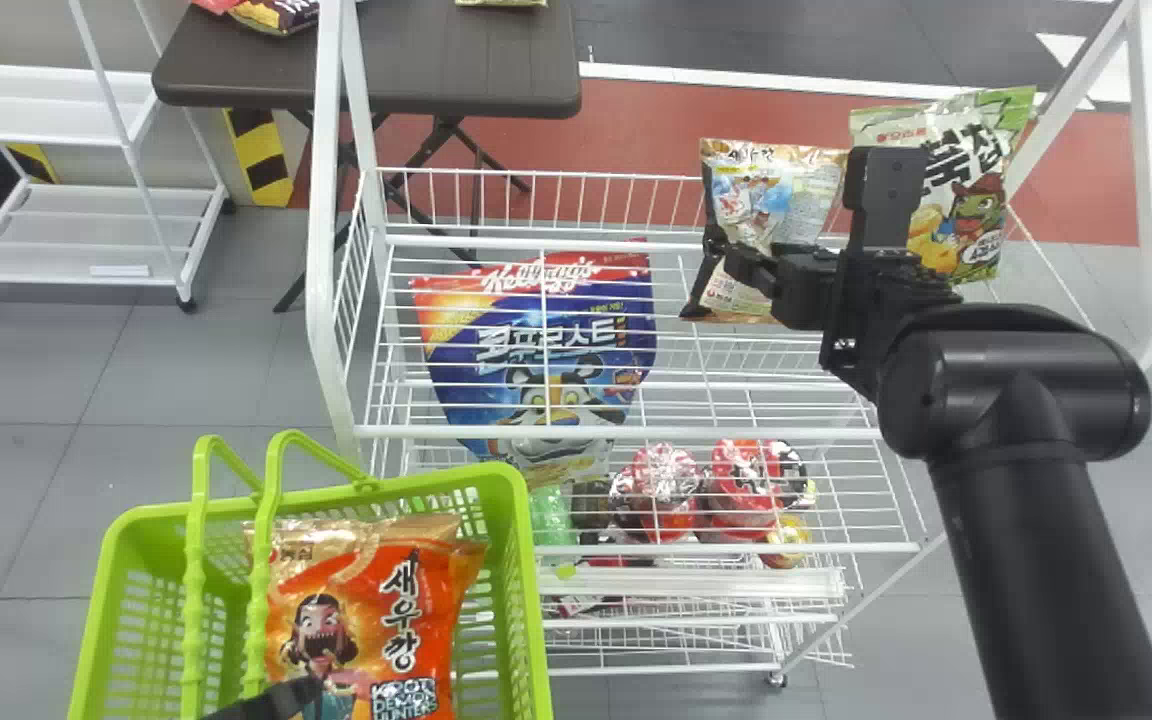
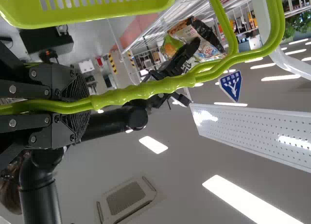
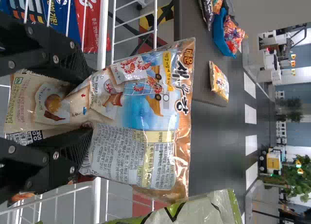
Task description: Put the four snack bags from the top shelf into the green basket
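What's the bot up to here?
The right gripper has a brown snack bag pinched between its fingers at the white wire rack. The left gripper holds the green basket by its handles. One orange snack bag is in the basket. A blue-and-red bag and a green bag are at the rack, not yet in the basket.

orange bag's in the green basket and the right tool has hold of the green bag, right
Not quite: the right wrist view shows the right tool holding the tan bag with the blue picture, not the green bag. The orange bag is indeed in the green basket.
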{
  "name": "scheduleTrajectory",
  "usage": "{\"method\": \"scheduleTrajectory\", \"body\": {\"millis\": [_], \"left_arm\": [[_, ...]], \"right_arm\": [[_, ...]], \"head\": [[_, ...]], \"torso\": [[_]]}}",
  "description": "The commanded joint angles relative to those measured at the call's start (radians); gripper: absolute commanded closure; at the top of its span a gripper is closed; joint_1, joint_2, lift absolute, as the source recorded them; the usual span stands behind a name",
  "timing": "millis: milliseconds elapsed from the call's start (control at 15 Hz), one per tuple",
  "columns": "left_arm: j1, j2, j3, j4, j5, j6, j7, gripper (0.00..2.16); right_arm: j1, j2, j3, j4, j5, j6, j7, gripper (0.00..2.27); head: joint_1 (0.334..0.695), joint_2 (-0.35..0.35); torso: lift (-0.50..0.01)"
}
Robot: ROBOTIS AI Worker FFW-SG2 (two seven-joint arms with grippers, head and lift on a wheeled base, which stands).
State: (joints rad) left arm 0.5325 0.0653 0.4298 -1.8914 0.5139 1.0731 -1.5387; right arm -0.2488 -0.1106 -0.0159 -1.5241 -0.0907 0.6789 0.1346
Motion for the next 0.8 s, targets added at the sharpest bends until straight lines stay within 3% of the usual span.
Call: {"method": "scheduleTrajectory", "body": {"millis": [0, 400, 733], "left_arm": [[0.0, 0.001, 0.001, 0.002, 0.0, 0.0, -0.001, 2.15], [0.0, 0.001, 0.003, 0.005, 0.0, 0.0, 0.0, 2.15], [-0.002, -0.001, 0.003, 0.003, 0.0, 0.0, 0.002, 2.15]], "right_arm": [[0.014, 0.0, -0.001, -0.008, 0.0, -0.023, 0.005, 2.25], [0.105, -0.001, -0.012, -0.174, -0.032, -0.014, 0.039, 2.25], [0.229, -0.004, -0.003, -0.439, -0.147, 0.207, 0.092, 2.25]], "head": [[0.695, -0.105], [0.695, -0.094], [0.695, -0.051]], "torso": [[0.0], [0.0], [0.0]]}}
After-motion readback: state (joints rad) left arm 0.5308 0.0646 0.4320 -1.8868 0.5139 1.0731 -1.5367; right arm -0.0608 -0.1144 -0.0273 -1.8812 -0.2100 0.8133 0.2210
